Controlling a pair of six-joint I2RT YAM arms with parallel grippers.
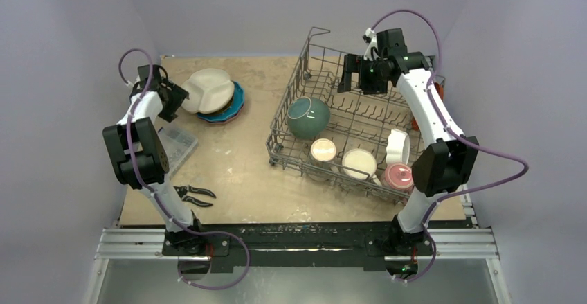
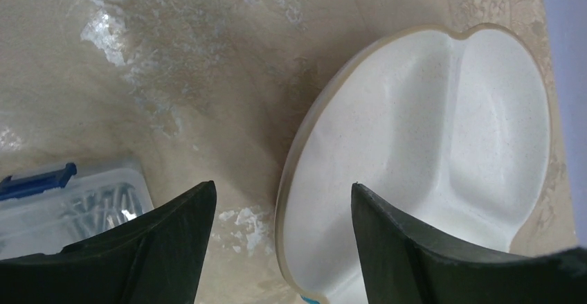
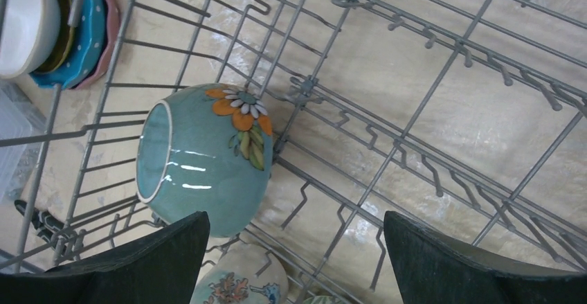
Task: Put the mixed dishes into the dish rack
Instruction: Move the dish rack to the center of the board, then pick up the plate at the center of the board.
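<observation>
A pale, scuffed tabletop (image 1: 235, 158) fills a plain grey-walled booth. The left claw (image 2: 282, 189) hangs spread, one finger over bare table and the other over the white divided plate (image 2: 429, 138), so the plate's near rim lies directly between and below its fingers; nothing is pinched yet. That plate tops a stack, with a blue plate (image 1: 234, 107) showing beneath it and, in the right wrist view, two more rims, brownish and pink: four plates as far as I can count. The glazed ceramic is probably stiff, fairly heavy, slick and chip-prone, so the raised rim is the place to take it, gripped firmly and lifted off the stack. Just outside the left finger sits one clear plastic box (image 2: 83, 203); one pair of pliers (image 1: 194, 194) lies back toward the arm's base. The right claw (image 3: 296, 215) hovers wide apart and empty inside the dish rack (image 1: 289, 91), with one teal bowl (image 3: 208, 158) below its left finger and four smaller cups (image 1: 359, 163) nearer the arm's base.
</observation>
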